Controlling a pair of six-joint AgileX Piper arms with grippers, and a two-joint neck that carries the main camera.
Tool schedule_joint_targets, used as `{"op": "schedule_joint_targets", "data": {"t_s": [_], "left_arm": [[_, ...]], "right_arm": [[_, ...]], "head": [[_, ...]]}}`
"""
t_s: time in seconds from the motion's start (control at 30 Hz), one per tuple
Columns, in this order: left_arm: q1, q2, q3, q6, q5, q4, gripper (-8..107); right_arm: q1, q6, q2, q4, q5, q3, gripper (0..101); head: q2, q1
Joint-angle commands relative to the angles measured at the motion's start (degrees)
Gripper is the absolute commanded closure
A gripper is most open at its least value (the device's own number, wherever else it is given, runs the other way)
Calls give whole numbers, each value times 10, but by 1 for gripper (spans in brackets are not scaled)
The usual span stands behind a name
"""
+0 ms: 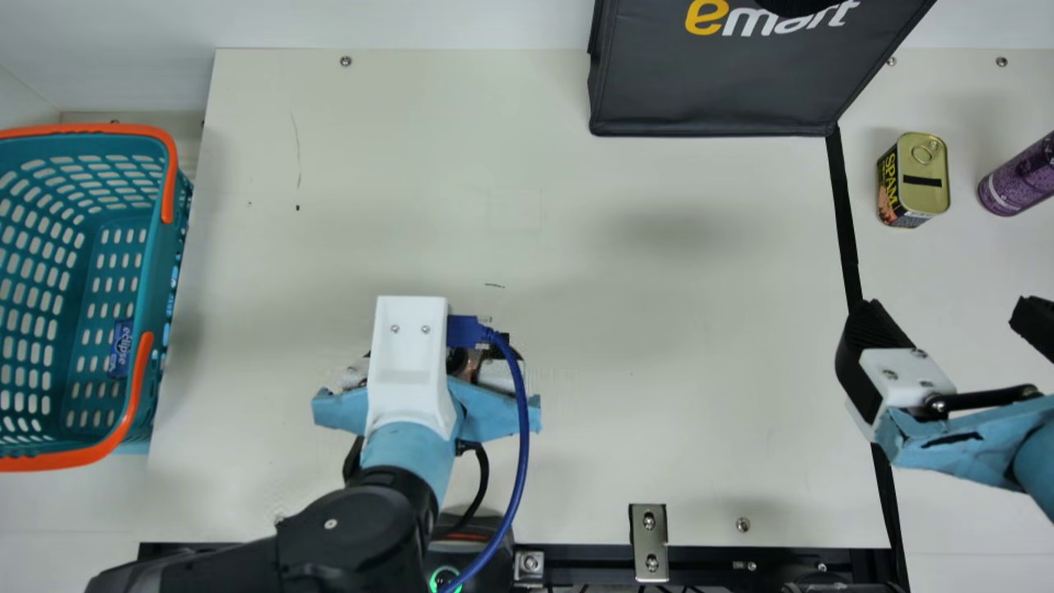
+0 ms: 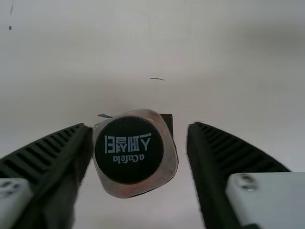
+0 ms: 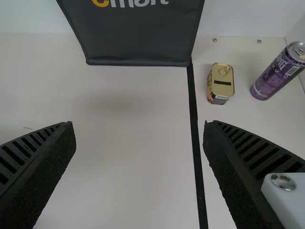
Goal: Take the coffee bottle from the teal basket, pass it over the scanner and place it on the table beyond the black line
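- The coffee bottle (image 2: pixel 129 150) is between the ribbed fingers of the left end effector (image 1: pixel 435 346), its dark round end with pale print facing that wrist camera.
- Its long axis runs close to that camera's line of sight, so the bottle reads as nearly upright; the print on the end appears upside down in the left wrist view.
- The left end effector is released, its fingers parted around the bottle, with a gap on one side.
- The bottle is on the basket's side of the black line (image 1: pixel 841 214), well apart from it.
- The right end effector (image 1: pixel 943 309) is also released, spread wide with nothing between its fingers, and hangs by the line.
- The surface (image 1: pixel 700 313) is cream, with a few small dark marks and metal screws.
- A teal basket (image 1: pixel 155 247) with orange handles sits at the main view's left, a blue packet (image 1: pixel 121 347) inside.
- A dark bag (image 1: pixel 716 91) with a printed front is at the far edge, touching the line's end.
- Beyond the line, a gold-topped tin (image 1: pixel 922 177) stands near a purple can (image 1: pixel 1021 177).
- Pale walls (image 1: pixel 412 25) rise behind the surface.
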Motion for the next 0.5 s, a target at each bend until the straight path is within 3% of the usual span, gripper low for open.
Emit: {"op": "schedule_joint_targets", "data": {"t_s": [0.0,0.2,0.47], "left_arm": [[-2,1,0,-1,2,1,69],[-3,3,2,-1,4,5,107],[-4,-19,2,42,-1,8,107]], "right_arm": [[0,0,0,0,0,0,6],[0,0,0,0,0,0,6],[0,0,0,0,0,0,6]], "head": [[1,-17],[1,-17],[1,-17]]}}
